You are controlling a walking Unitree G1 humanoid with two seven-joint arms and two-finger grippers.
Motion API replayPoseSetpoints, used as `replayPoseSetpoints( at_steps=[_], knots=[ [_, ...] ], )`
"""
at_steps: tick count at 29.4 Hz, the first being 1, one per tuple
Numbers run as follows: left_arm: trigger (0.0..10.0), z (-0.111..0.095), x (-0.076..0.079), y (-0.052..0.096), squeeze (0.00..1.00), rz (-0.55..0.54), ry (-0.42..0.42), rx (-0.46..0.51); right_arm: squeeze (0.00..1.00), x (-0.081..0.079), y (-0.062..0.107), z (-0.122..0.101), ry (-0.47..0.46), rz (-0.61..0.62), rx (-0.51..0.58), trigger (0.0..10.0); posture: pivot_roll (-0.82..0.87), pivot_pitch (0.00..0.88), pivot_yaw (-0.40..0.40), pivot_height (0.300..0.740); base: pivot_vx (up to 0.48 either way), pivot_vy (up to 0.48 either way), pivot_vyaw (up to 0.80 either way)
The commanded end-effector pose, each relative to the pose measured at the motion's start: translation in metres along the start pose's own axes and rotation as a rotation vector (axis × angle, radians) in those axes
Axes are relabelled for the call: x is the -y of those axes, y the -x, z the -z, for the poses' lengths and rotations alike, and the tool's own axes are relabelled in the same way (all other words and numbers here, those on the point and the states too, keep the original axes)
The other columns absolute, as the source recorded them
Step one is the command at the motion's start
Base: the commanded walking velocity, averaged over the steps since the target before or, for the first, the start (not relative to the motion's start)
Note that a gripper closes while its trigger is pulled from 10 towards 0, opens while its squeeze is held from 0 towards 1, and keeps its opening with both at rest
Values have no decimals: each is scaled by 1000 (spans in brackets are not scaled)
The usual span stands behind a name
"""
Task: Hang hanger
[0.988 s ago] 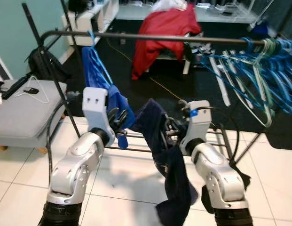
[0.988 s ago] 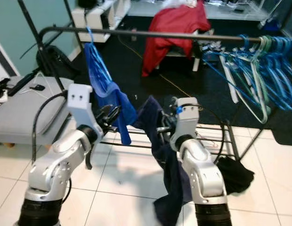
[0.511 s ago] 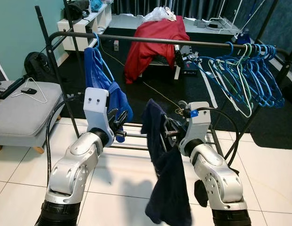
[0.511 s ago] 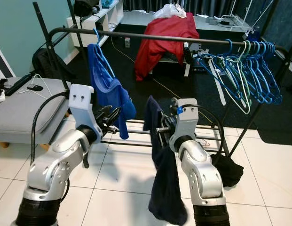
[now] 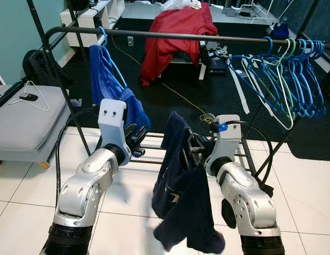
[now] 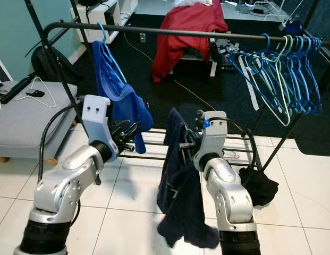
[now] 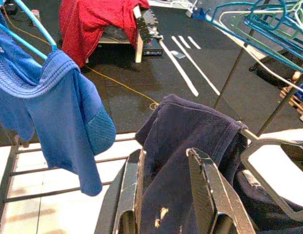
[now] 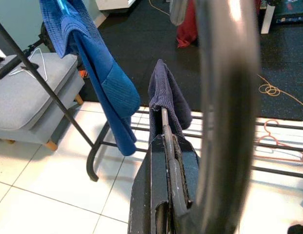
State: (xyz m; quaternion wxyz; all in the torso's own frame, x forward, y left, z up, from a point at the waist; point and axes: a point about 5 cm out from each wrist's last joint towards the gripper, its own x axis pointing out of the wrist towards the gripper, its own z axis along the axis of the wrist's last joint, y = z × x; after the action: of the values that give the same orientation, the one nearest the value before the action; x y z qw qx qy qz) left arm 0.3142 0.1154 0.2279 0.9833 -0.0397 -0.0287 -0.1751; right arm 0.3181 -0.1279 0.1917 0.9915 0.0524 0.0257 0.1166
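Right end effector (image 5: 194, 150) is closed tight on the thin metal hanger (image 8: 167, 141) that carries the dark navy garment (image 5: 180, 196), holding it in front of the clothes rack (image 5: 180, 36), below its top rail and near its low crossbars; in the right wrist view the two black fingers (image 8: 161, 180) are pressed together with the hanger wire pinched between them. The navy garment drapes over the hanger and hangs down toward the white tiled floor (image 5: 133, 202), between the two silver arms. Left end effector (image 5: 134, 142) sits just beside the garment, on its side nearer the grey ottoman (image 5: 26, 119), with its fingers (image 7: 205, 190) spread apart and the navy cloth lying between them in the left wrist view; whether they touch the cloth cannot be told. Just behind the left end effector, a blue garment (image 5: 114, 93) hangs from a light blue hanger (image 5: 103, 40) hooked on the rack's top rail, at the end nearer the ottoman. At the rail's other end hangs a bunch of empty blue and green hangers (image 5: 292, 74). A white wire hanger (image 5: 36, 101) lies on the ottoman. Beyond the rack, on the dark floor, a red cloth (image 5: 172, 37) is draped over a piece of furniture.
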Motion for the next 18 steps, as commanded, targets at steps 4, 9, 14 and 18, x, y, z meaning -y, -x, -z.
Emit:
replayPoseSetpoints(
  at_steps=[4, 9, 14, 18],
  knots=[
    [10000, 2, -3, 3, 0, 5, -10, -16, 0, -9, -2, -3, -6, -28, 14, 10000, 9, 170, -12, 740, 0, 480, 0],
    [10000, 2, -4, 3, 0, 0, -2, -21, 0, -11, -3, -3, -17, -40, 10, 10000, 9, 170, -25, 740, 0, 478, 0],
    [10000, 0, 0, 4, 0, 19, -52, -16, 0, -14, -4, -4, -19, -52, 10, 10000, 10, 165, -26, 740, 0, -194, 0],
    [10000, -3, 1, 4, 0, 21, -62, -4, 0, -15, -4, -5, -23, -53, 11, 10000, 13, 177, -27, 740, 0, -480, 0]
  ],
)
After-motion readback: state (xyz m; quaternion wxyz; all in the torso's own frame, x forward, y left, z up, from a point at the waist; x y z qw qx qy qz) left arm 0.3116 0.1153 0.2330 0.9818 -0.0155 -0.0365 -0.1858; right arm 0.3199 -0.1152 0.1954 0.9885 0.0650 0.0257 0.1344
